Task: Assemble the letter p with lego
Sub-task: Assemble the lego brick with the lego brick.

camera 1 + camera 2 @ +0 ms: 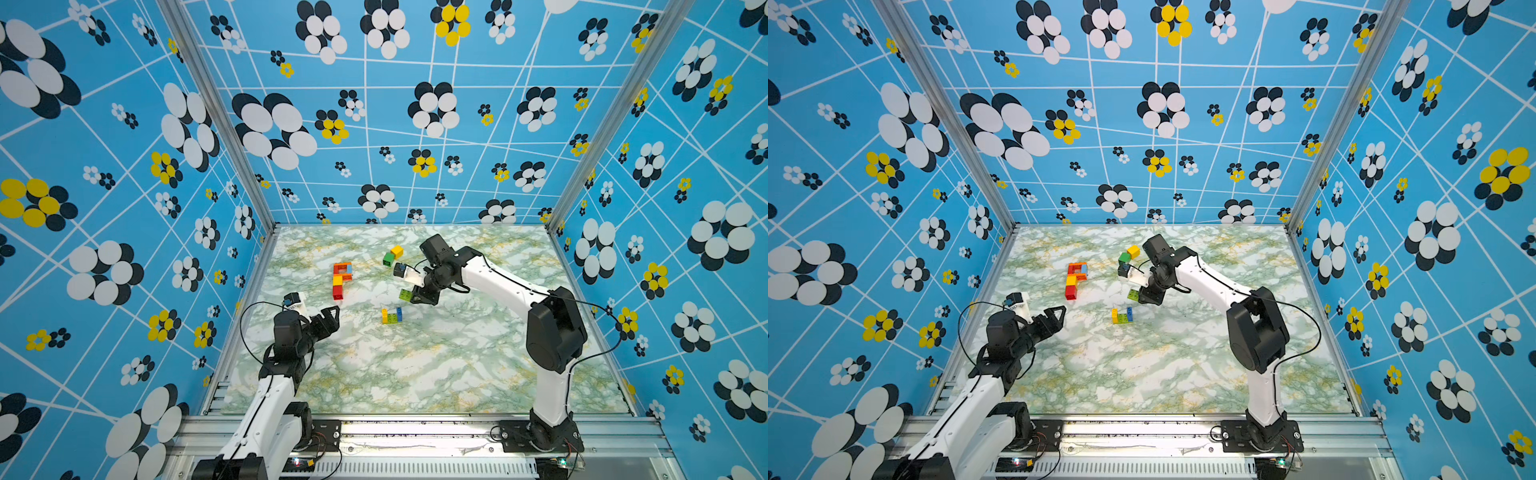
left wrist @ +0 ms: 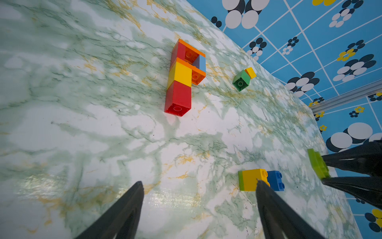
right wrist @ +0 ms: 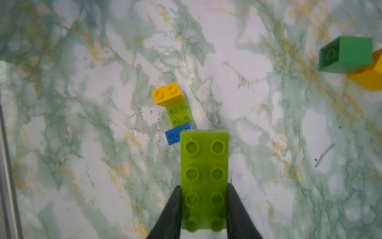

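A letter shape of orange, red, yellow and light blue lego lies flat on the marble table at the back left. My right gripper is shut on an oblong lime brick, held above the table. Below it stands a small stack of yellow, lime and blue bricks. My left gripper stands open and empty, in front of the letter shape.
A green brick and a yellow brick lie together at the back of the table, beside the right wrist. Patterned blue walls close in three sides. An aluminium rail runs along the front.
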`<state>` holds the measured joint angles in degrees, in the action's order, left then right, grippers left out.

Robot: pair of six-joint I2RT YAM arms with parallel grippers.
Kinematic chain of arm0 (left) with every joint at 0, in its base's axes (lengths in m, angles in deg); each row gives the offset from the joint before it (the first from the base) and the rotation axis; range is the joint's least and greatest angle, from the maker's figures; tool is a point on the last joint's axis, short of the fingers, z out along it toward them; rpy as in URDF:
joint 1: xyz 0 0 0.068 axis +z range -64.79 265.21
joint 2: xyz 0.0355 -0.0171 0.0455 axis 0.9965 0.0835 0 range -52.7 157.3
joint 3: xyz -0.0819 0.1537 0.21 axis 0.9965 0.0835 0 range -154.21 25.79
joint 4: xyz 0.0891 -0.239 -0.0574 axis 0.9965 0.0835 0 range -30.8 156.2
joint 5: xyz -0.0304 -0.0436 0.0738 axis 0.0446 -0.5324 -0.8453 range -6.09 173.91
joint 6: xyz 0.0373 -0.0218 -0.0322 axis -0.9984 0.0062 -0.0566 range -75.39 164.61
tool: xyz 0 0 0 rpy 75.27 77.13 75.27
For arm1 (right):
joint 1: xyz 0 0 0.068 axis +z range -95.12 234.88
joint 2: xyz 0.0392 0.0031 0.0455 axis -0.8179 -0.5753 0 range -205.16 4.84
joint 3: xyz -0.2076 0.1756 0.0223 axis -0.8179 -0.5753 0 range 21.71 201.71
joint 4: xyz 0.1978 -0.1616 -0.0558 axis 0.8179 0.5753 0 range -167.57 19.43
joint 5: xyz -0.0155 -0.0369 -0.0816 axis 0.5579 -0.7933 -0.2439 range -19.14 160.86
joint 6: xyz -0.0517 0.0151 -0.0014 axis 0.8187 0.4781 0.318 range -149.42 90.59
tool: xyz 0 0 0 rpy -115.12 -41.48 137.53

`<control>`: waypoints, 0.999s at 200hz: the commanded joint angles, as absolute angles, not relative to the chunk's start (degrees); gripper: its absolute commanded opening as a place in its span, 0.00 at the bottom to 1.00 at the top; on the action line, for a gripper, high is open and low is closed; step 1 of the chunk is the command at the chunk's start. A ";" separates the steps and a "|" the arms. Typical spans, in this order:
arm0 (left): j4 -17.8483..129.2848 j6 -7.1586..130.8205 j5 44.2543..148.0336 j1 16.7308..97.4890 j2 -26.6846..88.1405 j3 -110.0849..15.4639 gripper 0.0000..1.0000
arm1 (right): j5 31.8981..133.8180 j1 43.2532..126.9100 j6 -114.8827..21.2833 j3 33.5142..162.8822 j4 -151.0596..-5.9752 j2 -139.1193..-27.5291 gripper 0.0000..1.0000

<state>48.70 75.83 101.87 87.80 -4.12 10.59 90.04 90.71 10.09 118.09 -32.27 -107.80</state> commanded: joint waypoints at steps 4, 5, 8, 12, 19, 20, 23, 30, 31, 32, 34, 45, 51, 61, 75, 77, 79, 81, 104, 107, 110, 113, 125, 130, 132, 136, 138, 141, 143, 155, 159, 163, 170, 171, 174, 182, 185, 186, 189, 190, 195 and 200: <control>46.72 74.49 100.94 88.22 -3.49 11.20 0.86 | 94.27 92.85 18.36 124.49 -21.31 -111.69 0.19; 46.63 74.49 100.95 88.21 -3.48 11.20 0.86 | 94.21 92.94 18.47 124.69 -21.18 -111.83 0.19; 46.68 74.49 100.89 88.28 -3.48 11.18 0.86 | 94.05 93.20 18.63 125.40 -20.82 -112.25 0.19; 46.68 74.49 100.83 88.27 -3.53 11.20 0.86 | 93.84 93.46 18.81 126.13 -20.48 -112.75 0.19; 46.70 74.50 100.77 88.26 -3.57 11.27 0.86 | 93.42 93.92 19.31 127.27 -19.95 -113.52 0.19; 46.71 74.50 100.74 88.32 -3.57 11.28 0.86 | 93.39 94.00 19.38 127.53 -19.84 -113.67 0.19; 46.72 74.51 100.64 88.26 -3.57 11.31 0.86 | 93.32 94.18 19.73 128.00 -19.47 -113.98 0.19; 46.72 74.50 100.53 88.24 -3.66 11.29 0.86 | 93.19 94.62 20.28 129.25 -18.85 -114.78 0.19; 46.72 74.50 100.53 88.31 -3.66 11.29 0.86 | 93.19 94.70 20.40 129.36 -18.72 -114.87 0.19; 46.72 74.49 100.48 88.30 -3.66 11.29 0.86 | 93.14 94.74 20.50 129.54 -18.66 -115.09 0.19; 46.72 74.49 100.45 88.33 -3.66 11.29 0.86 | 93.06 94.88 20.57 129.90 -18.50 -115.36 0.19; 46.67 74.52 100.31 88.35 -3.59 11.29 0.87 | 92.26 95.57 21.08 131.65 -17.55 -116.74 0.19; 46.67 74.50 100.36 88.34 -3.61 11.29 0.87 | 91.81 95.97 21.40 132.44 -17.03 -117.46 0.19; 46.59 74.50 100.35 88.28 -3.58 11.35 0.87 | 90.91 96.48 21.73 133.72 -16.59 -118.62 0.19; 46.59 74.58 100.26 88.33 -3.48 11.42 0.87 | 89.96 97.09 22.09 134.84 -16.60 -119.44 0.19; 46.55 74.60 100.33 88.34 -3.50 11.39 0.87 | 89.94 97.14 22.09 135.00 -16.60 -119.44 0.19; 46.52 74.59 100.34 88.34 -3.49 11.38 0.87 | 89.87 97.15 22.20 135.18 -16.58 -119.44 0.19; 46.47 74.58 100.35 88.37 -3.42 11.38 0.87 | 89.81 97.20 22.18 135.35 -16.53 -120.71 0.19; 46.12 74.65 100.57 88.37 -3.07 11.38 0.87 | 89.15 97.75 22.30 137.35 -16.10 -122.64 0.19; 46.08 74.67 100.61 88.37 -3.01 11.38 0.87 | 89.08 97.70 22.32 137.68 -15.98 -122.85 0.19; 46.03 74.67 100.66 88.37 -2.92 11.38 0.87 | 89.01 97.78 22.30 138.01 -15.87 -123.08 0.19; 45.95 74.67 100.70 88.37 -2.83 11.39 0.87 | 88.97 97.83 22.37 138.39 -15.75 -123.35 0.19; 45.76 74.71 100.79 88.37 -2.65 11.38 0.87 | 88.33 98.13 22.48 139.49 -15.37 -124.25 0.19; 45.71 74.77 100.79 88.37 -2.55 11.38 0.87 | 87.99 98.20 22.61 139.85 -15.21 -124.50 0.19; 45.74 74.76 100.79 88.33 -2.59 11.38 0.87 | 87.84 98.32 22.66 139.95 -15.20 -124.61 0.19; 45.75 74.76 100.86 88.37 -2.60 11.38 0.87 | 87.47 98.48 22.75 140.13 -15.24 -124.85 0.19; 45.75 74.74 100.81 88.37 -2.60 11.38 0.87 | 87.25 98.54 22.78 140.24 -15.25 -124.88 0.19; 45.75 74.75 100.92 88.33 -2.60 11.38 0.87 | 87.03 98.53 22.86 140.33 -15.25 -125.10 0.19; 45.75 74.73 100.89 88.36 -2.65 11.38 0.87 | 86.83 98.55 22.87 140.35 -15.25 -125.14 0.19; 45.79 74.77 100.79 88.36 -2.78 11.42 0.87 | 86.09 98.69 22.96 140.71 -15.25 -125.62 0.19; 45.79 74.75 100.81 88.37 -2.93 11.47 0.87 | 86.04 98.69 22.91 140.79 -15.21 -125.75 0.19; 45.83 74.77 100.71 88.37 -2.91 11.42 0.87 | 85.86 98.74 22.98 140.80 -15.25 -125.84 0.19; 45.84 74.78 100.77 88.37 -2.90 11.47 0.87 | 85.74 98.69 23.02 140.80 -15.25 -125.93 0.19; 45.80 74.81 100.78 88.37 -2.88 11.47 0.87 | 85.72 98.71 23.04 140.80 -15.25 -125.94 0.19; 45.84 74.79 100.79 88.37 -2.88 11.47 0.87 | 85.65 98.73 23.02 140.80 -15.26 -125.94 0.19; 45.79 74.82 100.78 88.37 -2.87 11.47 0.88 | 85.49 98.81 23.04 140.80 -15.25 -125.98 0.19; 45.83 74.82 100.79 88.37 -2.87 11.47 0.88 | 85.45 98.82 22.91 140.80 -15.25 -126.02 0.19; 45.84 74.79 100.79 88.37 -2.87 11.47 0.88 | 85.41 98.82 22.94 140.76 -15.30 -126.07 0.19; 45.84 74.83 100.79 88.33 -2.87 11.47 0.88 | 85.37 98.82 23.04 140.72 -15.26 -126.11 0.19; 45.84 74.79 100.79 88.35 -2.87 11.47 0.88 | 85.36 98.82 23.05 140.71 -15.25 -126.07 0.19; 45.81 74.78 100.80 88.37 -2.87 11.47 0.88 | 85.21 98.80 23.05 140.71 -15.25 -126.16 0.19; 45.77 74.78 100.79 88.37 -2.88 11.47 0.88 | 85.12 98.82 23.00 140.71 -15.26 -126.20 0.19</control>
